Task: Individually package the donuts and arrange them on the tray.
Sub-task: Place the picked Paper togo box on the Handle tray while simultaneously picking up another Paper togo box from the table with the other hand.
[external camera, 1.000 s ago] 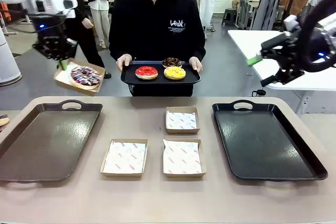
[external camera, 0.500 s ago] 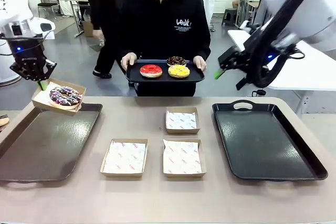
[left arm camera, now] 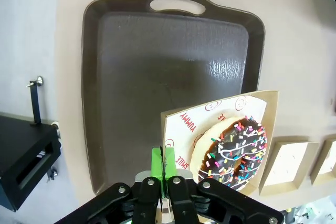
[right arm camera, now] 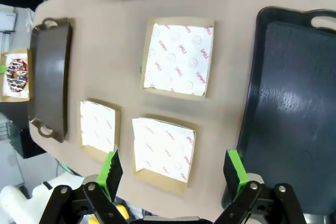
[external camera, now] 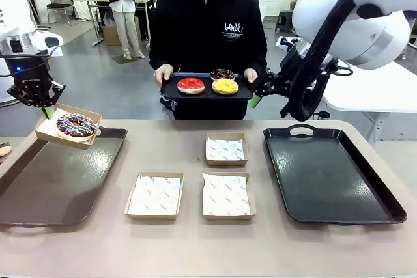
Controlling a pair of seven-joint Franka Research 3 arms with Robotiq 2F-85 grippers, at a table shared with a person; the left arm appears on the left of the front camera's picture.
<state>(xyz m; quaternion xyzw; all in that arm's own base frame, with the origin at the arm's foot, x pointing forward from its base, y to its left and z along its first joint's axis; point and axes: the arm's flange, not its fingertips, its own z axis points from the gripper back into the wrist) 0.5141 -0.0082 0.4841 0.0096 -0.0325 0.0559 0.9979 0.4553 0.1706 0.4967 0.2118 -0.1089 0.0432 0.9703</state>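
Note:
My left gripper is shut on the edge of a cardboard box that carries the dark purple-white sprinkled donut, tilted just above the far corner of the left tray. In the left wrist view the gripper pinches the box rim beside that donut. Across the table a person holds a black tray with the red-glazed donut, the yellow-glazed donut and the chocolate donut. My right gripper hangs open by that tray's right end, its jaws wide and holding nothing.
Three paper-lined boxes lie mid-table: one at the back, two in front. A black tray sits at the right. The right wrist view looks down on the boxes and both trays.
The left arm has lowered the boxed donut down and left to just above the left tray's corner. The right arm has swung left toward the person's tray, still open.

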